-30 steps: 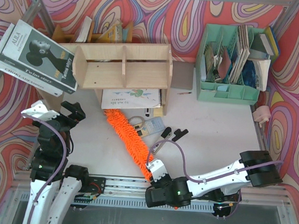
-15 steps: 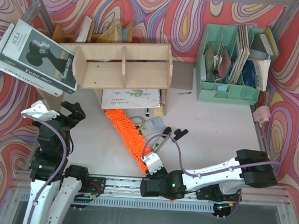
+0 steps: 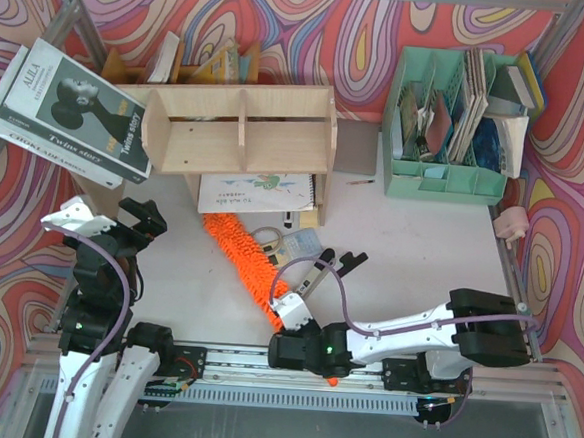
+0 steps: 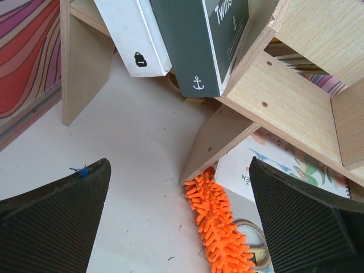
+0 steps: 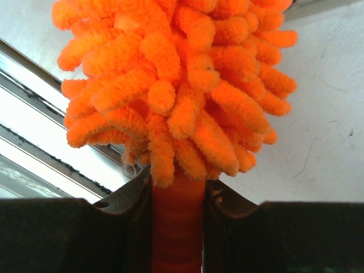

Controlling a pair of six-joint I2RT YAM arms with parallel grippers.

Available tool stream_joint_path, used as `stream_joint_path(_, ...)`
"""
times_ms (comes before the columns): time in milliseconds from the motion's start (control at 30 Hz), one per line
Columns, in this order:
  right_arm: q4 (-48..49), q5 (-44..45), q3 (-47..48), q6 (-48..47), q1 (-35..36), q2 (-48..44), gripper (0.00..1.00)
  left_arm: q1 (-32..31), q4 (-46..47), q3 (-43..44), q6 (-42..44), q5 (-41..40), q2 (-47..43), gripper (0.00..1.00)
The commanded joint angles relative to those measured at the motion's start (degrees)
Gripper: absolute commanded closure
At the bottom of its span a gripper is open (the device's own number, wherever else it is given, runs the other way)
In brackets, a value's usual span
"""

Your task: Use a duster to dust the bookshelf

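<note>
Swirling red, pink and yellow cloth walls in a white table point(image 3: 421, 238), with both arm bases at its near edge. Largest on it is the bookshelf point(image 3: 240, 130), standing at the back left of centre, its two compartments facing the overhead camera with nothing in them. Right of it, well apart, sits a mint-green organiser point(image 3: 449, 125) stuffed with books and papers. A stack of large books point(image 3: 69, 113) leans against the shelf's left end (the left wrist camera shows a dark green spine and a white one pressed to the plywood side). A spiral notebook point(image 3: 259, 192) lies flat beneath the shelf.

The duster point(image 3: 244, 261) lies slantwise across the table in front of the shelf. Its fluffy far tip is just beside the shelf's foot and the notebook, and its handle runs back toward the front rail. I cannot tell whether it rests on the table or hangs just above it.

The right gripper point(image 3: 285, 317) is low near the front rail, at the duster's near end. In its wrist view its fingers point(image 5: 125, 227) are clamped tight on the orange handle, just under the fluffy head. The left gripper point(image 3: 140, 216) hovers left of the duster, near the shelf's left leg, with its fingers point(image 4: 57, 222) spread wide and holding nothing.
</note>
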Motion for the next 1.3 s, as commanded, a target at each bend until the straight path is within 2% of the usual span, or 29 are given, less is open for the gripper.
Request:
stream_joint_path(0,-3.25,8.57,7.08,-2.16,-0.05,-1.4,1.0,0.42,1.01,-0.2,-0.37,0.32,-0.52,0.02)
stream_joint_path(167,-1.6,9.81,5.87,-1.31,-0.88,-4.48,1.0,0.42,1.01,-0.16,-0.37,0.35,-0.49,0.01)
stream_joint_path(433,3.63,-0.7,3.96,-2.73,-2.06,2.98,1.0,0.42,1.01,-0.18,-0.37,0.41,-0.56,0.01)
stream_joint_path(533,1.83,0.7,6.31,-3.48,-2.31,4.99,1.0,0.42,1.03,-0.2,-0.36,0.37,-0.5,0.02)
stream_joint_path(800,-2.31,10.73,11.52,-4.88,-2.92,-1.56,1.0,0.51,0.92,-0.12,-0.37,0.2,-0.8,0.01)
stream_joint_path(933,0.99,6.81,8.31,-4.8,-4.23,-1.21,1.0,0.51,0.81,-0.12,-0.4,0.15,-1.04,0.02)
stream_joint_path(1067,3.77,1.95,6.5,-3.28,-4.74,3.49,1.0,0.51,0.66,-0.07,-0.46,0.24,-1.11,0.01)
stream_joint_path(1167,2.6,2.42,8.18,-3.18,-4.74,5.73,1.0,0.51,0.81,-0.12,-0.45,0.31,-1.15,0.02)
stream_joint_path(1267,1.41,5.08,9.92,-4.25,-4.75,3.99,1.0,0.51,0.75,-0.12,-0.55,0.42,-0.96,0.01)
